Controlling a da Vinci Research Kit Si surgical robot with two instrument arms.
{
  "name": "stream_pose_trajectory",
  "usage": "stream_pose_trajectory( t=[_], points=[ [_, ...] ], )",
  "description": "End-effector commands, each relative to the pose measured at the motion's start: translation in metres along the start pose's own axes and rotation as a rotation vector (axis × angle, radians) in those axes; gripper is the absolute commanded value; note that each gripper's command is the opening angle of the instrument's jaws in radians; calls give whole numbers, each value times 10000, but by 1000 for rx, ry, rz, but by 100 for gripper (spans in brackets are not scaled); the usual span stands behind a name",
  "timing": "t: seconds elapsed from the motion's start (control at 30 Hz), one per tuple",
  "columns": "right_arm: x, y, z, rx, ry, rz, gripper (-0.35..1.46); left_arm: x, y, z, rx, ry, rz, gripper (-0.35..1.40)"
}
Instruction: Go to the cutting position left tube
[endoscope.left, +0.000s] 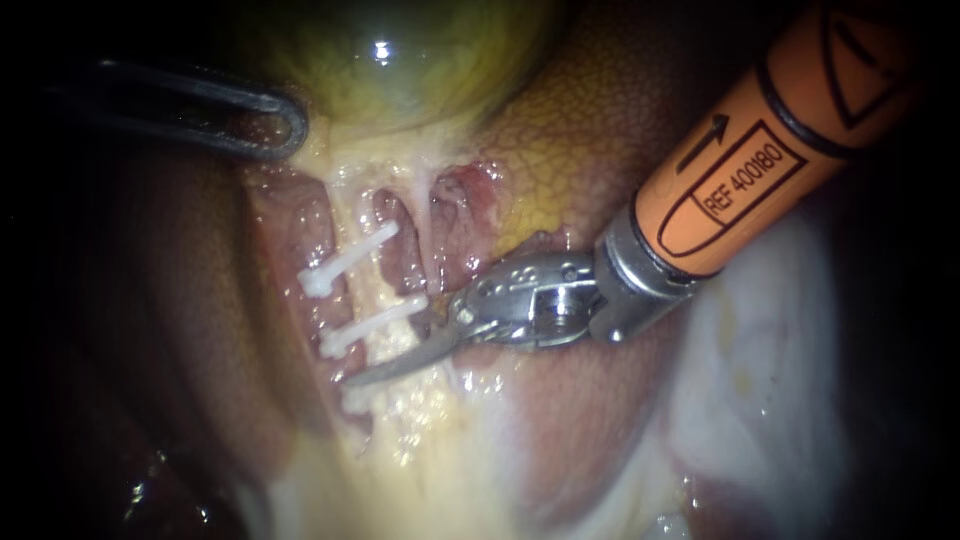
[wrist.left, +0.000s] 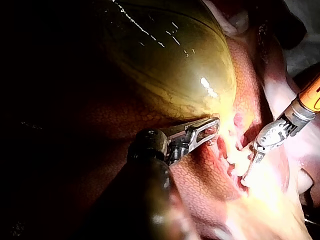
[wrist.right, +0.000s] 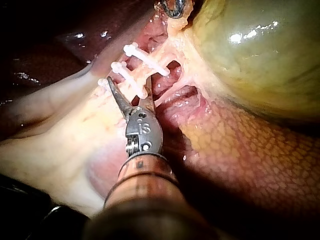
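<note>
Carefully: the right instrument (wrist.right: 129, 92), blades apart, should edge toward ten or eleven o'clock, straddling the left tube (endoscope.left: 360, 295) between clips (endoscope.left: 370, 325).

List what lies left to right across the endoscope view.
left instrument → clips → right instrument

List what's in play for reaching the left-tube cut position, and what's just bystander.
In play: right instrument, jaws open; left tube; clips.
Bystanders: left instrument; gallbladder; liver.
</note>
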Motion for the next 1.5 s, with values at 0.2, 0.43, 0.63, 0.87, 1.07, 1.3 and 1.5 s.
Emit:
stream_pose_trajectory(
  t=[0.2, 0.43, 0.63, 0.87, 1.07, 1.3, 1.5],
  points=[
    [5, 1, -3, 6, 7, 6, 121, 0, 0, -1, 0, 0, 0, -35],
    [23, 11, -15, 25, 36, 13, 123, 0, 0, 0, 0, 0, 0, -35],
    [33, 16, -21, 72, 56, 22, 123, 1, 0, -1, 0, 0, 0, -35],
    [36, 16, -16, 123, 64, 27, 123, 1, 1, -1, 0, 0, 0, -35],
    [37, 14, -14, 239, 102, 50, 123, 1, 1, -1, 0, 0, 0, -35],
    [45, 17, 0, 376, 185, 30, 117, 1, 1, -1, 1, 0, 0, -35],
    [51, 20, 12, 418, 250, 24, 111, 1, 1, -1, 1, 0, 0, -35]
  ],
)
